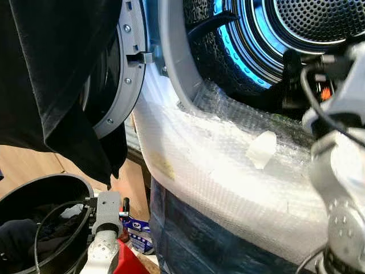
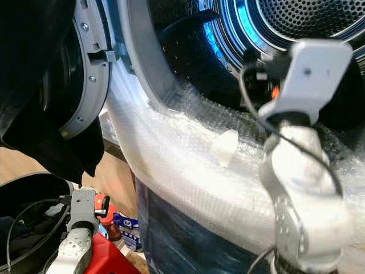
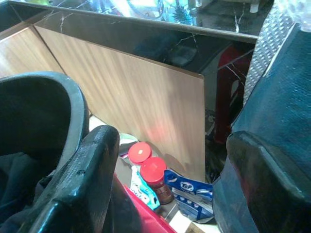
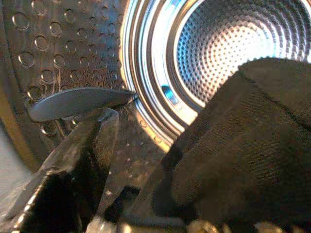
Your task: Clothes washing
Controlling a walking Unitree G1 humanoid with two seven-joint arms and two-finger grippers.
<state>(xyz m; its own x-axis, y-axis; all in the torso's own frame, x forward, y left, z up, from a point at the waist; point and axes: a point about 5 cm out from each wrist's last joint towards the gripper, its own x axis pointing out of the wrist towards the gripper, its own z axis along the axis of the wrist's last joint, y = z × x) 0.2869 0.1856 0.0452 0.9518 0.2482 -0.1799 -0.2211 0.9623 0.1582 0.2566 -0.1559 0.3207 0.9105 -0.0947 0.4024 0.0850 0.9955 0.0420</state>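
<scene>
While the right arm reaches up into the lit drum, the right hand is open at a dark garment inside. The left hand hangs low, fingers apart, beside the black basket of clothes.

I count one washing machine in front of me, its one door swung open on the left and one perforated drum beyond. One black garment hangs at near left. One black basket sits low on my left with dark clothes inside. By the wooden panel I make out two red-lidded jars and one blue packet. Two arms of mine, one left gripper, one right gripper.
</scene>
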